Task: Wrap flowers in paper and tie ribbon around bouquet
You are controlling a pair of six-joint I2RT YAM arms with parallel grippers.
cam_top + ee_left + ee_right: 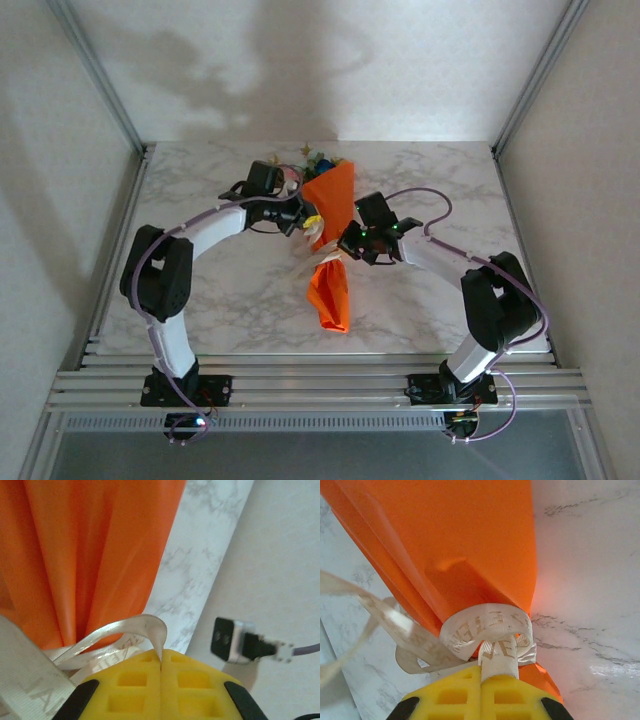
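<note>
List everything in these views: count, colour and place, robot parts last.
orange paper-cone bouquet: one, orange, lying mid-table, narrow waist between the two pincers, flared tail towards the arm bases.
artificial flowers: one bunch, blue and green showing, at the cone's far open end.
cream-white fabric ribbon: one, cream with printed letters, looped around the bouquet's waist.
white marble-patterned table: one, white with grey veins, under everything.
left pincer: one, yellow tips, shut on a loop of the ribbon.
right pincer: one, yellow tips, shut on the ribbon at the waist.
</note>
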